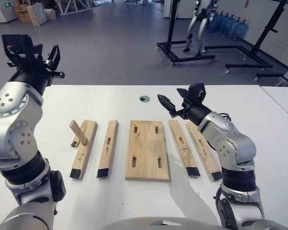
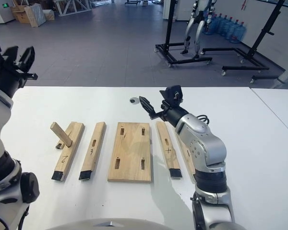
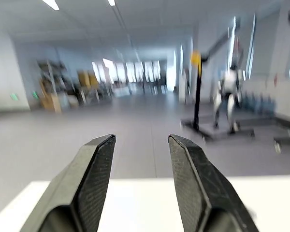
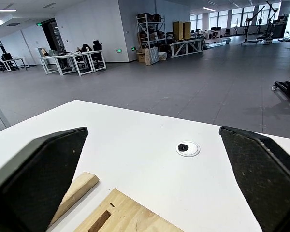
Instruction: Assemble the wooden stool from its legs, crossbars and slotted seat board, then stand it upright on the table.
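A slotted seat board [image 1: 147, 149] lies flat at the middle of the white table [image 1: 259, 124]. Two wooden legs lie left of it: one marked 2 [image 1: 84, 148] and another [image 1: 108, 147]. A short crossbar [image 1: 78, 132] stands tilted on the marked leg. Right of the board lie two more legs [image 1: 182, 146], the outer one [image 1: 204, 151] partly under my right arm. My right gripper [image 1: 175, 98] hovers open and empty over the far ends of the right legs. My left gripper [image 1: 36, 50] is raised open above the table's left part, holding nothing [image 3: 140, 140].
A round cable grommet [image 1: 144, 98] sits in the table behind the board. Another table [image 1: 285, 100] adjoins at the right. Black wheeled frames [image 1: 192, 52] stand on the floor beyond. Bare tabletop lies in front of the parts and to the right.
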Robot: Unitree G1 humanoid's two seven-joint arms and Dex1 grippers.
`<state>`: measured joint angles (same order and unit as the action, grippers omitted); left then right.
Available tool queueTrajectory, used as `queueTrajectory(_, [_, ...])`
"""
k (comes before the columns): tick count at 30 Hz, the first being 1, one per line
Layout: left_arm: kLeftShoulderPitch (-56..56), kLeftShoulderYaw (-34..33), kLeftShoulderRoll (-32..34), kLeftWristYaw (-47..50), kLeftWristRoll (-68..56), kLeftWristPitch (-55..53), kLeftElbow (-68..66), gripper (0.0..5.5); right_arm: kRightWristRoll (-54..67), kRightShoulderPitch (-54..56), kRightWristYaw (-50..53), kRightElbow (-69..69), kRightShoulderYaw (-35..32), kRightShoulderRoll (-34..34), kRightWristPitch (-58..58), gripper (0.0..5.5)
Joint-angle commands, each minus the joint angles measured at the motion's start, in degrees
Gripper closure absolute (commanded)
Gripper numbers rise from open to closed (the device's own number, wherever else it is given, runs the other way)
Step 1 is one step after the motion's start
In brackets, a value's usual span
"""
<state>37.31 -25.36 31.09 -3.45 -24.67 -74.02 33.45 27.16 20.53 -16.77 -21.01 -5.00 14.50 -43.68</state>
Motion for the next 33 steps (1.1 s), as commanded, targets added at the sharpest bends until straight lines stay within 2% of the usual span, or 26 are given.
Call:
queueTrajectory(1, [4.9, -4.4, 17.6, -15.8, -19.4, -18.5, -14.5, 3.49, 0.9, -2.8, 1.1, -3.7, -2.8, 1.8, -1.9, 0.49])
queueTrajectory(4, [7.4, -4.4, 24.3, -20.5, -21.2, -18.4, -21.2, 3.49, 0.8, -3.9, 1.6, -4.6, -3.8, 2.0, -1.9, 0.49])
queueTrajectory(6, [7.9, -3.7, 25.4, -21.1, -21.1, -18.3, -21.5, 3.39, 0.7, -3.9, 1.7, -4.3, -3.9, 2.0, -1.8, 0.49])
queueTrajectory(13, [4.1, -0.4, 26.4, -20.6, -31.1, -18.5, -17.5, 2.37, 0.6, -3.8, 1.9, -4.0, -3.8, 1.6, -1.4, 0.49])
queueTrajectory(19, [-5.8, 0.2, 26.3, -15.2, -35.6, -18.5, -14.3, 1.41, 0.6, -4.5, 2.4, -4.5, -4.1, 1.2, -1.3, 0.49])
queueTrajectory(25, [-16.5, -0.8, 25.1, -8.6, -40.0, -18.5, -9.5, 1.41, 0.5, -4.9, 2.5, -4.6, -4.4, 1.2, -1.0, 0.49])
queueTrajectory(31, [-23.8, -0.7, 19.9, 0.9, -46.6, -18.5, -5.4, 1.41, 0.4, -4.8, 2.8, -4.6, -4.1, 0.9, -0.9, 0.49])
queueTrajectory(33, [-27.1, -0.4, 17.6, 4.7, -45.4, -18.4, -3.1, 1.41, 0.4, -4.9, 2.8, -4.7, -3.9, 0.8, -0.9, 0.49])
